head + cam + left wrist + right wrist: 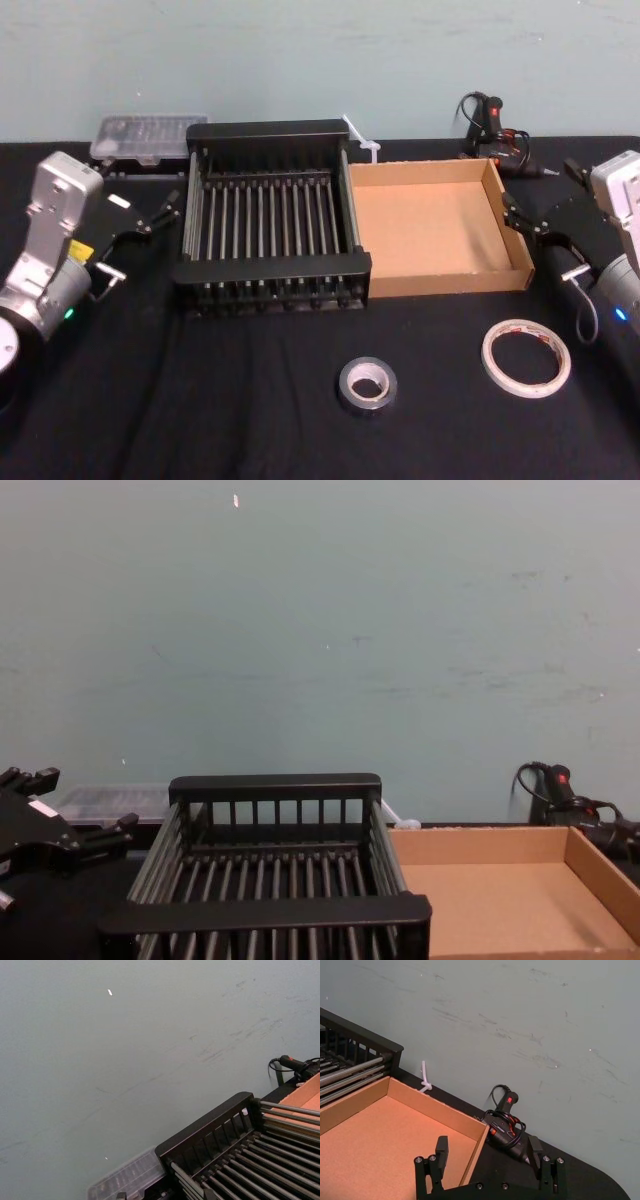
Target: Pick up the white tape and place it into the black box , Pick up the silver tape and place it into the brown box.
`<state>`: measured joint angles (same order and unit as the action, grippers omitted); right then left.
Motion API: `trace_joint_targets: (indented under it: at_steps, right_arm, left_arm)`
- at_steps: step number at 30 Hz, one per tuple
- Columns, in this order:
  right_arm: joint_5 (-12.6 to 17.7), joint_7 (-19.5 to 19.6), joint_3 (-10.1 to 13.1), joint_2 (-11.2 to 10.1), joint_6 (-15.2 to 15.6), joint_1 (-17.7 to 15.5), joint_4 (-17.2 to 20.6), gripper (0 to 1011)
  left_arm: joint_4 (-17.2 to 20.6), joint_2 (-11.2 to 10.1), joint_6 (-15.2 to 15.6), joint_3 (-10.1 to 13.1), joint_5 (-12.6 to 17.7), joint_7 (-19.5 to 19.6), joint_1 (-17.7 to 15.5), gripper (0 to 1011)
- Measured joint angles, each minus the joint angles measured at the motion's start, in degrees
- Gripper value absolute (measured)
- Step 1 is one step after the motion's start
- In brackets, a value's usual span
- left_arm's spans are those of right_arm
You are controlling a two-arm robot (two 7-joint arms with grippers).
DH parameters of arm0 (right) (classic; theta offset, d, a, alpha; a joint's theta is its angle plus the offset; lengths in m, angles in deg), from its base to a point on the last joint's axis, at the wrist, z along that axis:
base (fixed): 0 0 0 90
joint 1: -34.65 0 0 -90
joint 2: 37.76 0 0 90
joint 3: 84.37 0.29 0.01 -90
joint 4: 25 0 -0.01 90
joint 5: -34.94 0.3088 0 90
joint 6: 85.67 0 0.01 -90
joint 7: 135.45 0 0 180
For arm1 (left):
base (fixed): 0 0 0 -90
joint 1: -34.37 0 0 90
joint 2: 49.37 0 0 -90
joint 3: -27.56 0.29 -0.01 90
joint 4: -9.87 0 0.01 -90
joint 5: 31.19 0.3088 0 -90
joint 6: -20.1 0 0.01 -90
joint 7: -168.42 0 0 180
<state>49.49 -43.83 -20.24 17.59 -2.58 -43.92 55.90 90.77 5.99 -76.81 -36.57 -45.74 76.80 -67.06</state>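
The white tape (527, 358) is seen lying flat on the table (200, 420), front R, well apart from both boxes. It is judged light & stiff: a thin ring w/ a big hole. It could be pinched across its band, one finger in the hole & one outside.

The silver tape (366, 386) is laid flat too, front middle, near the white one but not touching. It looks smaller & thicker, prob. a bit heavier, w/ a smooth side that might slip. The same pinch over the band is judged best.

The black box (275, 268) is set behind the silver tape, & the brown box (445, 283) is pushed up against its R side. Nothing is seen inside either.

The right tool (527, 222) is held up by the R wall of the brown box. It is opened wide, nothing gripped, & aimed forward, not down at the tape. The left tool (165, 212) is held beside the L side of the black box, also spread open, nothing in it.
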Motion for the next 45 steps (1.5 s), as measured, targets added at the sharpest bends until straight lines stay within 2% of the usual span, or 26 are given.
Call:
trace_joint_targets:
  at_steps: [20, 27, 36, 45]
  right_arm:
    - [0.0, 0.0, 0.0, 0.0, 0.0, 0.0, 0.0, 1002]
    - [0.37, -0.98, 1.61, -0.11, 0.56, -0.89, 1.3, 1002]
    - [3.62, -3.38, 5.05, -2.11, 4.2, -4.58, 7.13, 1002]
    - [9.02, -6.84, 10.28, -6.4, 9.83, -11.37, 15.59, 1002]
  left_arm:
    - [0.0, 0.0, 0.0, 0.0, 0.0, 0.0, -0.01, 1002]
    - [0.0, 0.0, 0.0, 0.0, 0.0, 0.0, 0.0, 1001]
    - [0.0, 0.0, 0.0, 0.0, 0.0, 0.0, 0.0, 1001]
    - [0.0, 0.0, 0.0, 0.0, 0.0, 0.0, 0.0, 1001]
